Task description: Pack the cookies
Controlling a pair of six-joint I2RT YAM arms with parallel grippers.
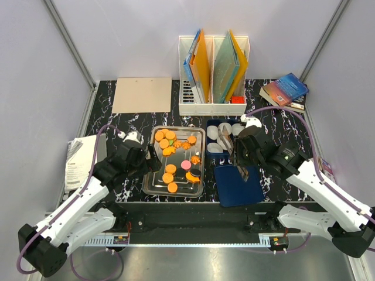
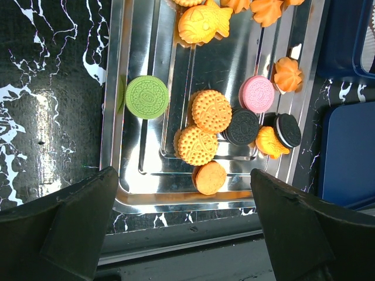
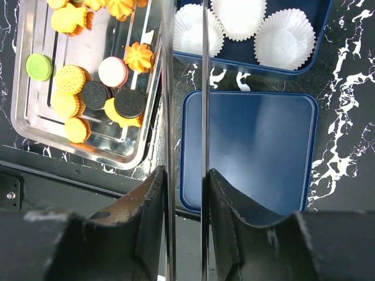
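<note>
Dark, matte fingers [image 2: 70,222] of the left hand [image 2: 183,175] fill the bottom corners of its wrist view. They are spread wide with nothing between them, above the near end of a ribbed stainless tray [image 2: 149,47]. All the cookies [image 1: 170,170] lie in that tray, which sits on the black, white-veined worktop [image 1: 132,120] left of centre.

This close view gives their surfaces best. Round orange biscuits [image 2: 211,110] with dotted, embossed faces overlap one another. A green cookie [image 2: 147,97] lies apart near the tray's left rim, and a pink cookie [image 2: 257,94] sits to the right. Of two black sandwich cookies [image 2: 242,126], one is tilted so its white filling shows. An orange fish-shaped cookie [image 2: 203,24] and ridged flower shapes [image 2: 288,74] lie around them.

The right hand [image 3: 186,172] is pressed onto tongs [image 3: 167,88]. These are two thin, shiny strips running up the middle of its wrist view, with a finger against the outside of each. Beneath lies a flat, glossy blue lid [image 3: 252,146] with rounded corners. Beyond it is a blue box [image 3: 237,52] holding pleated white paper cups [image 3: 284,38].

The overhead view alone shows the far side of the worktop. A white file holder [image 1: 214,70] stands there with orange and blue folders, beside a tan board [image 1: 142,95] and stacked books [image 1: 285,91]. A printed booklet [image 1: 79,161] lies at the left edge.
</note>
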